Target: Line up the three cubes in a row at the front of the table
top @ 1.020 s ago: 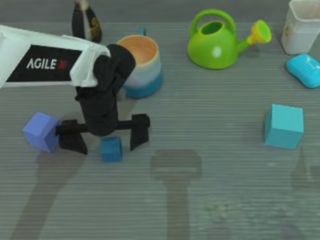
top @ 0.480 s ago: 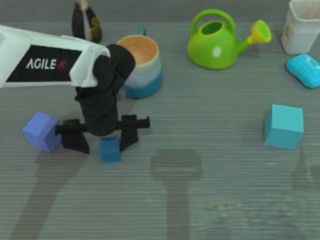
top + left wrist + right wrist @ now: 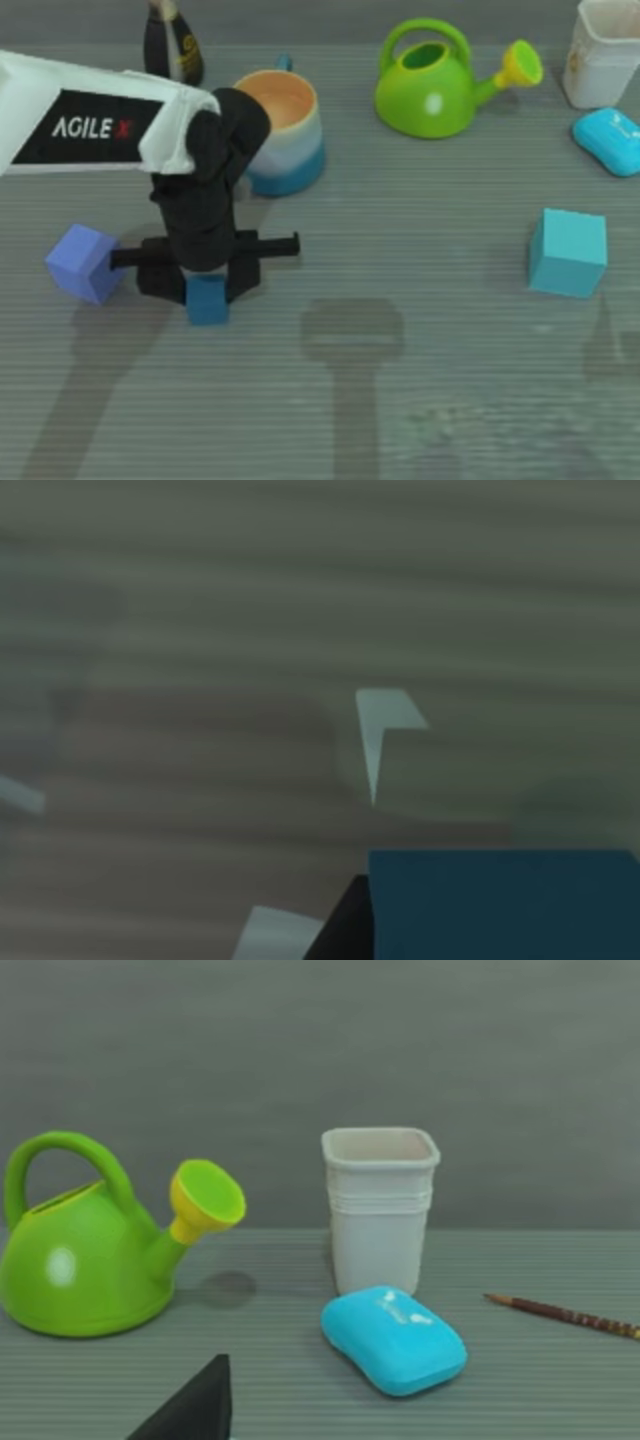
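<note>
The small dark blue cube (image 3: 207, 300) rests on the striped grey table (image 3: 420, 350) at the left, with my left gripper (image 3: 203, 283) shut on it from above. Up close in the left wrist view, that cube (image 3: 500, 905) has a black finger (image 3: 345, 932) pressed against its side. The periwinkle cube (image 3: 82, 262) sits just left of the gripper, close to one finger. The larger turquoise cube (image 3: 568, 252) stands alone at the right. My right gripper (image 3: 195, 1410) shows only as a dark tip in its own wrist view and is outside the top view.
Along the back stand a dark bottle (image 3: 172, 45), an orange-and-blue cup (image 3: 280, 130), a green watering can (image 3: 435, 80), a white square holder (image 3: 605, 50) and a sky-blue soap bar (image 3: 608, 138). A pencil (image 3: 565, 1313) lies beside the holder.
My left gripper's fingers have drawn together from wide apart and now clamp the dark blue cube. The cube has shifted slightly left. Nothing else has moved.
</note>
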You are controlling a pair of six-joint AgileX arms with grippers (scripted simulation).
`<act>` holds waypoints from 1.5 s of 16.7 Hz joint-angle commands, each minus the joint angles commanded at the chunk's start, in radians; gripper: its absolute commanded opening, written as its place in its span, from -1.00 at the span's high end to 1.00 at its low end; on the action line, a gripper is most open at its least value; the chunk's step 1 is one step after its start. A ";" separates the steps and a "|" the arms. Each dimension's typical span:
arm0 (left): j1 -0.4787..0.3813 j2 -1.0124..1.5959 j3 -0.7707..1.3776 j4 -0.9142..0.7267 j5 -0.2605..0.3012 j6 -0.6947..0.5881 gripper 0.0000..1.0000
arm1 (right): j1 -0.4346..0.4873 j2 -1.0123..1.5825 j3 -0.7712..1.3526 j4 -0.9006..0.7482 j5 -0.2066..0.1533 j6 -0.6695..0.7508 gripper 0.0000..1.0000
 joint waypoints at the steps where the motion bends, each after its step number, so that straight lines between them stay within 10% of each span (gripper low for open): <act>1: 0.000 0.000 0.000 0.000 0.000 0.000 1.00 | 0.000 0.000 0.000 0.000 0.000 0.000 -1.00; 18: 0.014 -0.138 0.152 -0.267 -0.017 0.010 1.00 | 0.000 0.000 0.000 0.000 0.000 0.000 -1.00; 25: -0.201 0.041 0.456 -0.418 -0.021 -0.178 1.00 | 0.000 0.000 0.000 0.000 0.000 0.000 -1.00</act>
